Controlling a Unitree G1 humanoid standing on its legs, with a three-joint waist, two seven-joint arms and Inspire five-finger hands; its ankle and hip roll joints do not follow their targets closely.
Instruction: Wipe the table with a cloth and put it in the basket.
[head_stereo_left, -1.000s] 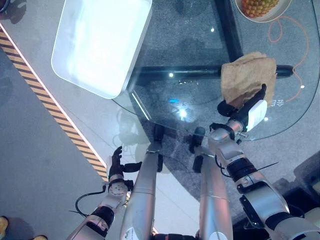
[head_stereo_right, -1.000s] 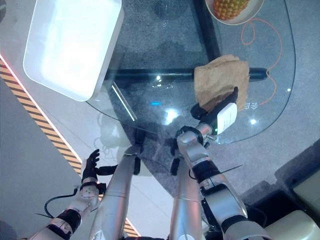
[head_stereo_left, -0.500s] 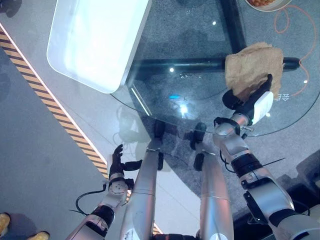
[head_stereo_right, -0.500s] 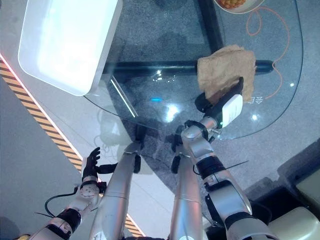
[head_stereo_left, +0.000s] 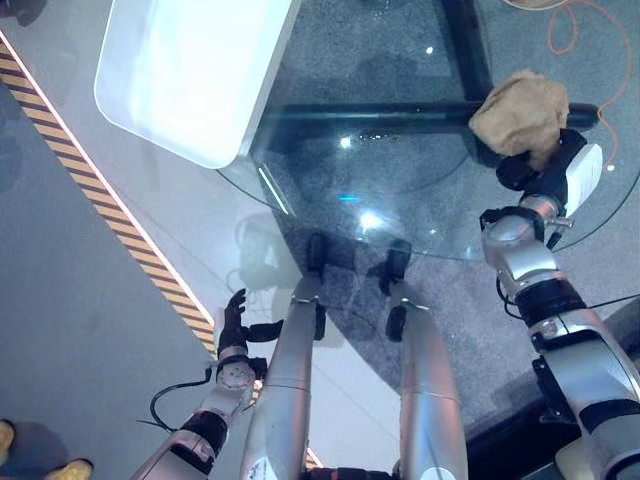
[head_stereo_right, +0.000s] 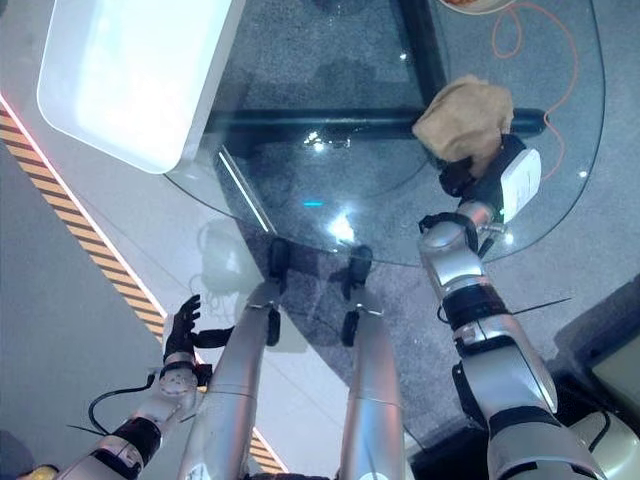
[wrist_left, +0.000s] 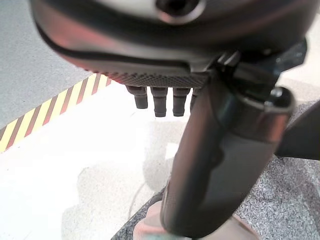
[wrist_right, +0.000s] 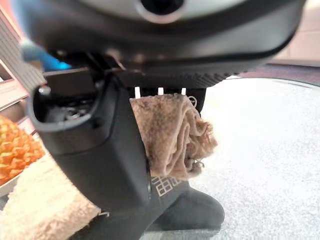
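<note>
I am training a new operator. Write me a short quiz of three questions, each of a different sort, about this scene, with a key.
1. True or false: the right hand grips the brown cloth.
2. The white basket lies toward which side of the glass table? A) the robot's left B) the robot's right
3. Fill in: the left hand hangs low over the ____.

Key: 1 true; 2 A; 3 floor.

Round glass table (head_stereo_left: 400, 180) (see-through) carrying a bunched tan cloth (head_stereo_left: 520, 108).
</note>
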